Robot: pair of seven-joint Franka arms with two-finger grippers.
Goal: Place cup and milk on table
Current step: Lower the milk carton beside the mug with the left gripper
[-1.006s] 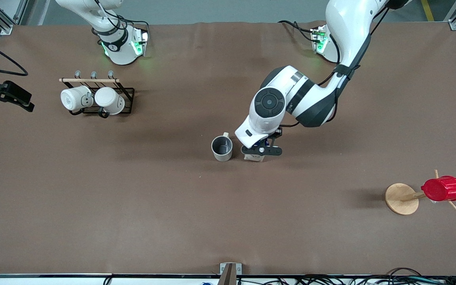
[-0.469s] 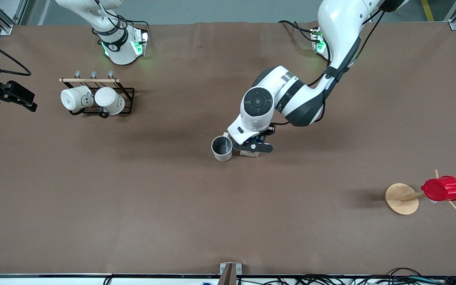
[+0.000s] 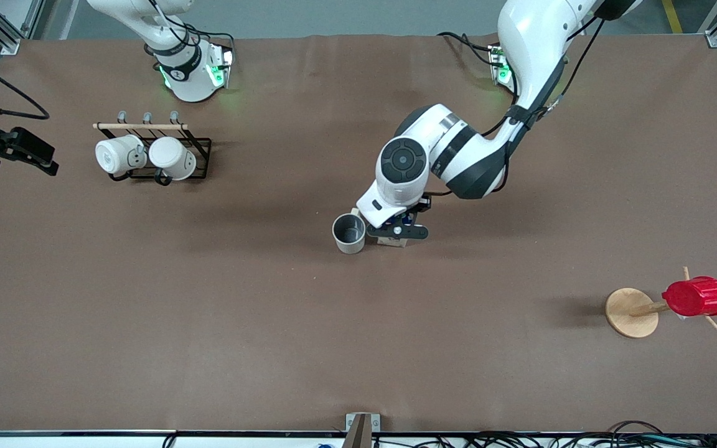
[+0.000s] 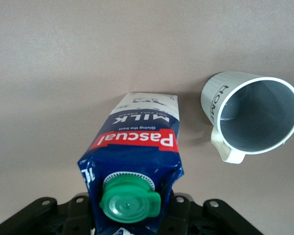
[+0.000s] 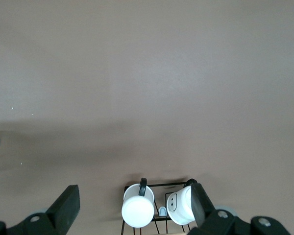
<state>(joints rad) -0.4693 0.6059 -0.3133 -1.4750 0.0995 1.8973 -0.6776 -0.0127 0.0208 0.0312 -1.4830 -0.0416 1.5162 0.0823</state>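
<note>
The right gripper (image 3: 7,149) waits at the right arm's end of the table (image 3: 209,323), fingers (image 5: 63,205) spread wide and empty, the rack (image 3: 153,152) with two white mugs close by. Mid-table the cup (image 3: 349,233) stands upright. Just beside it, toward the left arm's end, the left gripper (image 3: 399,231) grasps the milk (image 3: 394,241) at its capped top (image 4: 130,200)

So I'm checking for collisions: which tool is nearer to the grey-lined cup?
Left. The left tool is right beside the cup, shut on the milk. The right tool, open, waits at the right arm's end of the table, over the mug rack.
</note>
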